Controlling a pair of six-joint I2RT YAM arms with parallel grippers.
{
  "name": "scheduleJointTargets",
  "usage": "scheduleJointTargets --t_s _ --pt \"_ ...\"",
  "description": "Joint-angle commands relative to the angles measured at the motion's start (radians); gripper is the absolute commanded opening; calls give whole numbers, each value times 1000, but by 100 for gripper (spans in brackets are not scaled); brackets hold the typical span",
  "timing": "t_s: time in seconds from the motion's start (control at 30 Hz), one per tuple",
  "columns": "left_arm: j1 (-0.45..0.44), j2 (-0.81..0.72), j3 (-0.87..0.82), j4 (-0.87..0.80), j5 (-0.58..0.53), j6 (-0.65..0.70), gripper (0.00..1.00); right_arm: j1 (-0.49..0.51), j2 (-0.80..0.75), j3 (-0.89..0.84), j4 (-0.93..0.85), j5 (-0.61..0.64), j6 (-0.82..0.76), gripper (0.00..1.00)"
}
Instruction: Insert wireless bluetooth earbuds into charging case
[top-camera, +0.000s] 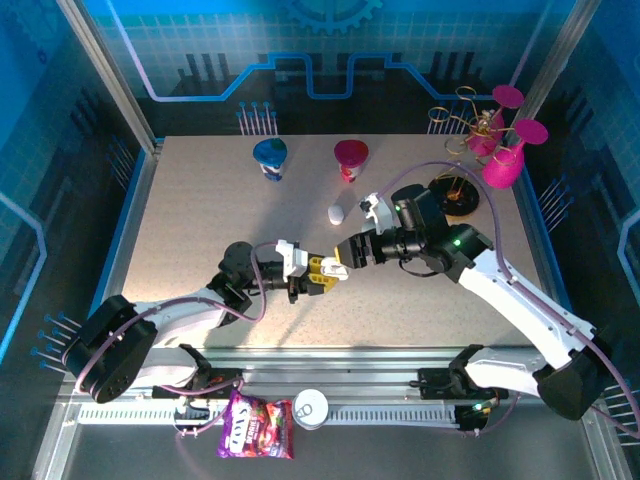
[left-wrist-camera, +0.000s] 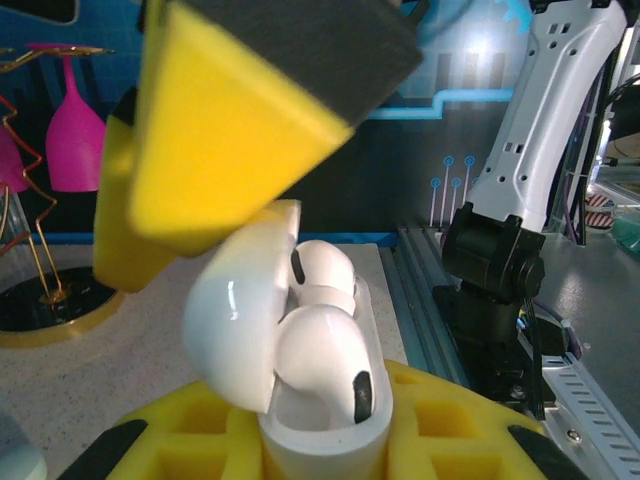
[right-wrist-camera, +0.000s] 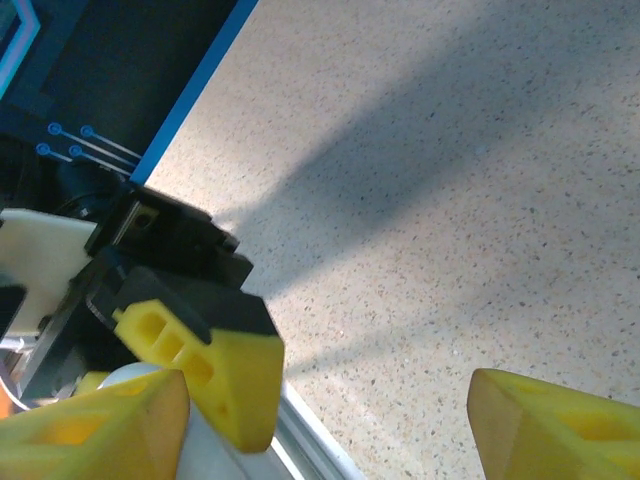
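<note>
Two earbuds (left-wrist-camera: 318, 345) sat stem-down in the case (left-wrist-camera: 325, 435), one behind the other and both looking fully seated. The lid (left-wrist-camera: 232, 325) stood half open, hinged back to the left in the left wrist view, with the case upright and its mouth facing up.

The left gripper (top-camera: 312, 270) was closed hard on the lower body of the case and held it between its yellow fingers. This was around the middle of the table (top-camera: 200, 220), a little toward the near edge. The case was held up in the air, clear of the surface.

The right gripper (top-camera: 352, 252) met it from the far right with its jaws wide apart and nothing between them. One of its fingers (left-wrist-camera: 235, 120) hung directly over the top of the lid, touching it or just clear of it; which could not be told.

The step in hand was probably shutting the lid. That would turn on this finger being above and behind the lid. A push down and toward the open mouth would swing it shut, while the left gripper braced the base.

A small white piece (top-camera: 337, 212) lay apart on the table, beyond the grippers.
</note>
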Motion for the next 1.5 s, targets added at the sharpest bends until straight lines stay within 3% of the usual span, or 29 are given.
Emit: scheduleJointTargets --t_s 0.0,0.5,0.73,1.0,1.47 --pt "9 -19 19 20 -56 6 0 -2 -36 11 -97 -70 -47 74" --pt "10 -27 29 27 -48 -31 0 30 -25 31 -107 -42 -80 74" --pt "16 -19 41 7 -12 -61 0 36 -78 1 -4 -27 -100 73" --pt "15 -14 36 35 22 -61 0 21 4 24 32 -76 -46 72" --pt "41 1 44 176 -5 -193 0 44 14 -83 -66 62 -106 71"
